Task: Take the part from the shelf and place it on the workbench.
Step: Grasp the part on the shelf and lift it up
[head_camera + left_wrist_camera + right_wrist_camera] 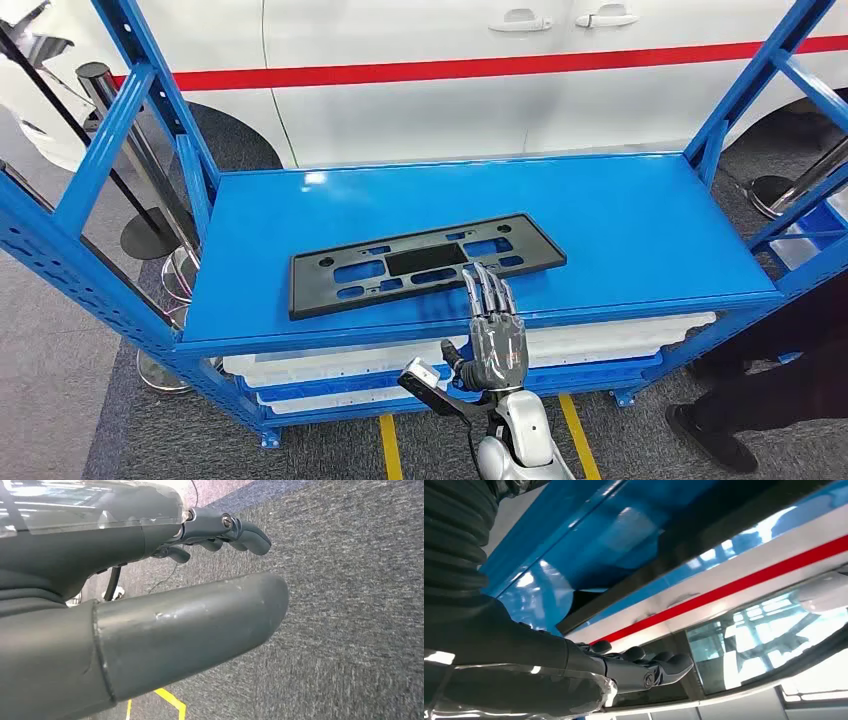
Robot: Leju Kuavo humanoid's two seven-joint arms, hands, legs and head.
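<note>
Lying flat on the blue shelf (640, 220), the black plate frame (425, 262) is ungrasped; right hand (493, 335) reaches with straight, empty fingers; left hand (150, 580) hangs empty, fingers loosely apart.

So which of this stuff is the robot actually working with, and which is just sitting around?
Part of the job:
- black part, lying flat on the shelf
- blue shelf it rests on
- right hand, fingers stretched toward the part's near edge

Just around:
- white car with a red stripe, behind the shelf
- white trays on the lower level
- left hand, over the carpet

silver arm (520, 430), dark grey hand (493, 335), ribbed wrist cover (454, 535).
</note>
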